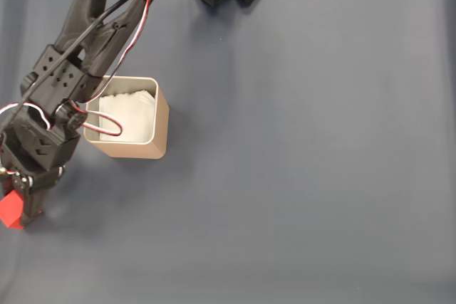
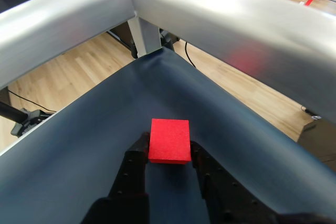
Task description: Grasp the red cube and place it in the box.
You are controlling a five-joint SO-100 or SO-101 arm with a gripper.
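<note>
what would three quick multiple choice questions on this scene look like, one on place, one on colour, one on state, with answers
1. In the fixed view, where is the red cube?
A. inside the box
B. at the lower left, apart from the box
C. at the top right

2. What colour is the box lining?
A. white
B. green
C. black

3. What is the hand doing?
A. open above the box
B. shut on nothing
C. shut on the red cube

Answers:
1 B, the cube sits at the frame's left edge, below the box.
2 A, white shows inside the tan walls.
3 C, the wrist view shows a finger against each side of the cube.
</note>
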